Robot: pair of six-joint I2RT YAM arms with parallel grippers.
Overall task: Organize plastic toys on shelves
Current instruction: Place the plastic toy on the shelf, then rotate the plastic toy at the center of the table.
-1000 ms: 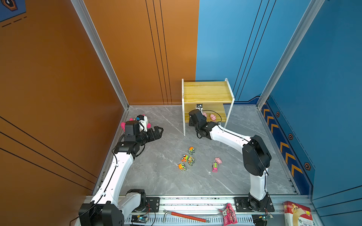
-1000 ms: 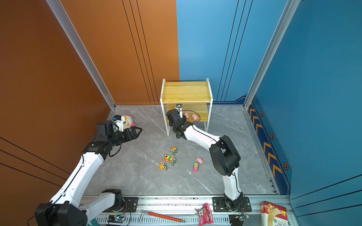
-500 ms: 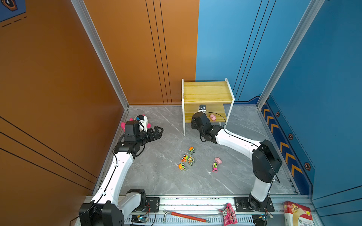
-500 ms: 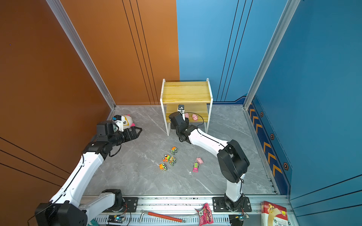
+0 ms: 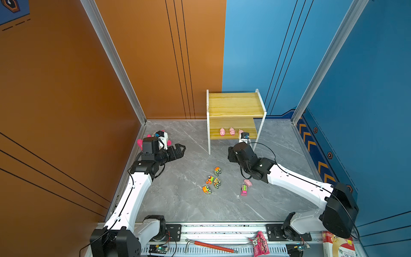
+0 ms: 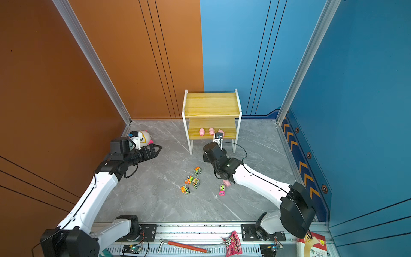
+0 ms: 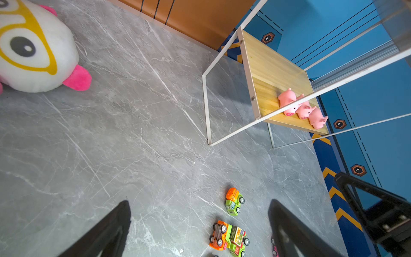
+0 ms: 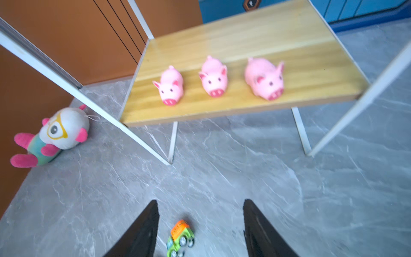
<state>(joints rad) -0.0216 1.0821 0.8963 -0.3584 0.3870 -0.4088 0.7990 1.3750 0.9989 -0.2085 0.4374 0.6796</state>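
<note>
Three pigs (image 8: 213, 76) stand in a row near the front edge of the lower board of the shelves (image 5: 233, 104). My right fingers (image 8: 142, 233) are apart and hold nothing, hanging in front of the shelves. My left fingers (image 7: 106, 233) gape wide, well off to the shelves' side by the plush doll (image 5: 161, 135). Four trucks (image 5: 210, 179), a pink truck (image 5: 244, 190) and a fourth pig (image 5: 248, 183) lie on open tabletop (image 5: 178, 200) in front of the shelves, with bare room all around them.

This is a robot test cell in a lab: orange panels (image 5: 66, 89) and blue panels (image 5: 367, 89) close in a grey floor (image 5: 178, 204). The left arm (image 5: 135, 193) and right arm (image 5: 295, 181) stand on a metal rail (image 5: 222, 229) at the near edge, beside a bare circuit board (image 5: 159, 248).
</note>
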